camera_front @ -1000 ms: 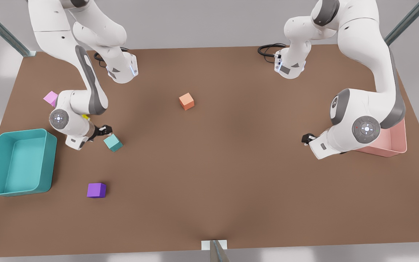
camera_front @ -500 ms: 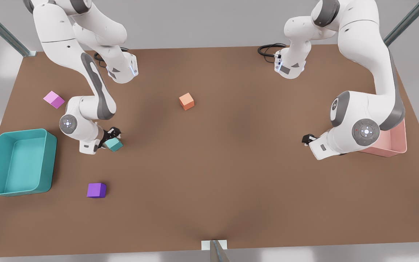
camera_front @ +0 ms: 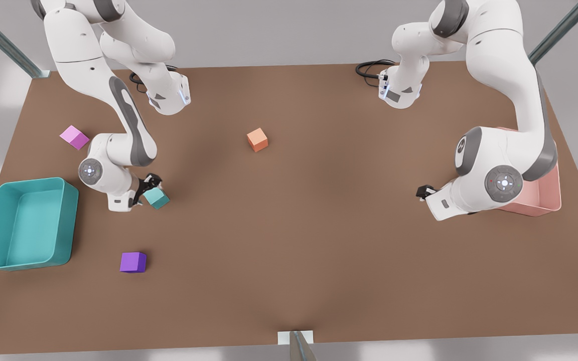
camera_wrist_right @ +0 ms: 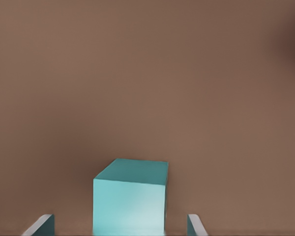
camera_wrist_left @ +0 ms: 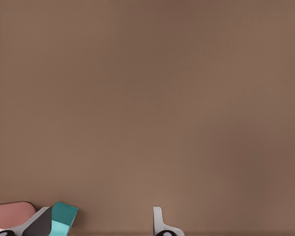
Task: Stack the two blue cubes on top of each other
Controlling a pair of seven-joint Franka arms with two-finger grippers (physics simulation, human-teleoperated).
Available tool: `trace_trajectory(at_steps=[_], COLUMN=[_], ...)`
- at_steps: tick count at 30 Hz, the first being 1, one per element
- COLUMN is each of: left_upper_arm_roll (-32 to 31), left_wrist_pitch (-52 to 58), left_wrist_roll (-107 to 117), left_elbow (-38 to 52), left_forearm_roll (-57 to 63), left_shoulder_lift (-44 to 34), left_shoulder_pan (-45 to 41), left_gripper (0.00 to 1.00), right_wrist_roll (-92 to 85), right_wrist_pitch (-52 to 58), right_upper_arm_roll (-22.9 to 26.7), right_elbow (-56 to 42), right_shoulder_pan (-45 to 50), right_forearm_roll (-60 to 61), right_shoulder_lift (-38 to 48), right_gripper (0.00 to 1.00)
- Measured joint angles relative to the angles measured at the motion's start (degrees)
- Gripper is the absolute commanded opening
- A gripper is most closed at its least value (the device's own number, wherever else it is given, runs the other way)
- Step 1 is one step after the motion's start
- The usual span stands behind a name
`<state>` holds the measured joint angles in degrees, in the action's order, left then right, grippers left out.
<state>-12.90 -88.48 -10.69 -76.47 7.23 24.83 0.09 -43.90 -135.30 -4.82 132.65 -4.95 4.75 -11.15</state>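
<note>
Two blue cubes are in play, well apart. One cube point(camera_front: 157, 198) sits on the table point(camera_front: 319, 240) toward the front view's left, between the teal bin point(camera_front: 70, 220) and the table's middle. The other blue cube point(camera_wrist_left: 64, 218) lies on the front view's right beside the pink bin point(camera_front: 537, 203), seen from the left wrist.

The right gripper point(camera_front: 149, 186) was beside the left-hand cube a second ago. It has since come down over it, and in the last half second it has only settled slightly. The right wrist view shows its fingers point(camera_wrist_right: 40, 225) spread on either side of the cube with a gap at each face, so it grips nothing yet. The cube itself has not shifted. My judgement is that closing and lifting come next, so the stack is not begun.

The left gripper point(camera_front: 423, 191) waits high by the pink bin, barely changed. Its fingers are wide apart and empty, and the second cube is well below them.
</note>
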Motion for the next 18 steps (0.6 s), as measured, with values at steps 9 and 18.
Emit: trace_trajectory(at_steps=[9, 18], left_upper_arm_roll=[-0.10, -1.49], left_wrist_pitch=[-0.45, -4.28], left_wrist_roll=[-0.24, -0.37], left_elbow=[-0.54, 0.62], left_forearm_roll=[0.09, 6.75], left_shoulder_lift=[-0.07, 0.71], left_shoulder_pan=[-0.55, -7.22], left_gripper=[1.00, 1.00], right_wrist_roll=[-2.70, -4.28], right_wrist_pitch=[-2.74, -7.19], right_upper_arm_roll=[0.16, 0.72], right_elbow=[3.39, 3.77], right_shoulder_pan=[-0.15, -0.28], right_forearm_roll=[-0.09, -0.20], right_shoulder_lift=[-0.32, -3.28], right_gripper=[1.00, 1.00])
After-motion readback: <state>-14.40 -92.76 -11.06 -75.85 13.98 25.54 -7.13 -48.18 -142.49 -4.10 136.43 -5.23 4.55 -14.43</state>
